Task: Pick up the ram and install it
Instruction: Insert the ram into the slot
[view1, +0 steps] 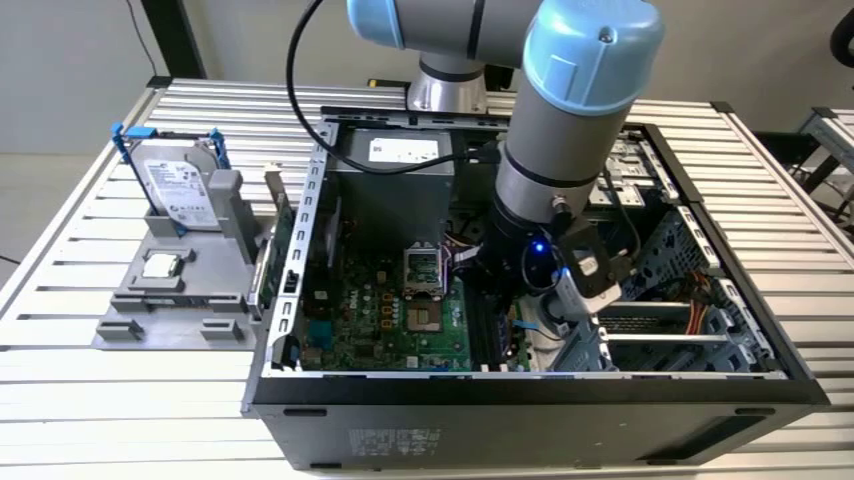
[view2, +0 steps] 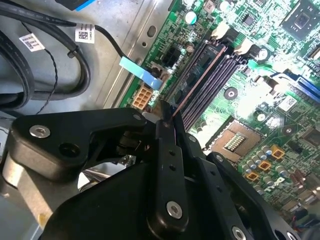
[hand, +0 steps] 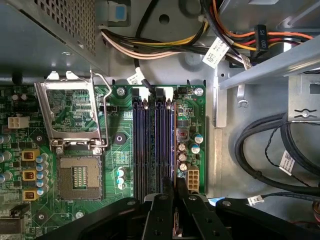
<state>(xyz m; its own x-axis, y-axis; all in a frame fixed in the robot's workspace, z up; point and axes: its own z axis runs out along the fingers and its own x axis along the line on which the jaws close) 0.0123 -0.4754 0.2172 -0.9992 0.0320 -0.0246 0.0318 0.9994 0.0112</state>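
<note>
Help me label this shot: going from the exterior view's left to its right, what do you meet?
Hard drive standing in the grey holder → green motherboard inside the case → gripper lowered by the memory slots → drive bays.

Arm bent down, claw low and closed

In the exterior view the arm (view1: 567, 130) comes from its grey base at the back, bends at a pale blue joint, and its grey forearm drops steeply to a black wrist carrying the claw (view1: 514, 285). In both wrist views the claw's black fingers (view2: 167, 150) stand pressed close together, a thin edge caught between their tips (hand: 174, 192), the linkage arms spread wide to either side.
</note>
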